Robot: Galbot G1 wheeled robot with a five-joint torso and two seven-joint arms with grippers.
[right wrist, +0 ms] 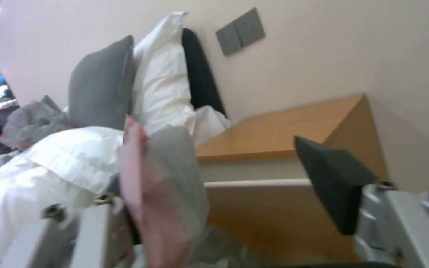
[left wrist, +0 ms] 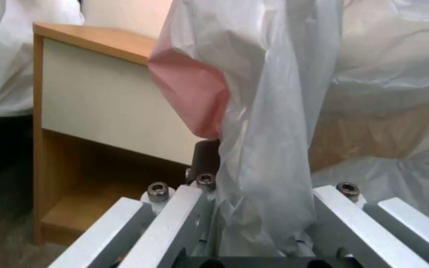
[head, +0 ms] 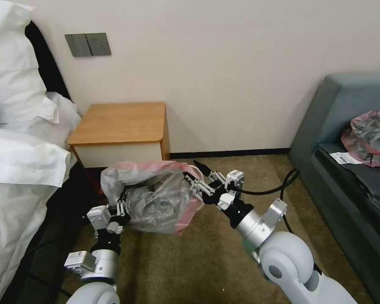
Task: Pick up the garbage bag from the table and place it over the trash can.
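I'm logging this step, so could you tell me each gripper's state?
Left gripper: shut on the garbage bag.
Right gripper: open, one finger inside the bag's rim.

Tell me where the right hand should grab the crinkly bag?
Probably the pink rim of the garbage bag, on its right side, coming from the right. That edge hangs over one finger of the right hand, whose jaws stand open. The left hand pinches the opposite side, so the mouth would stretch wide.
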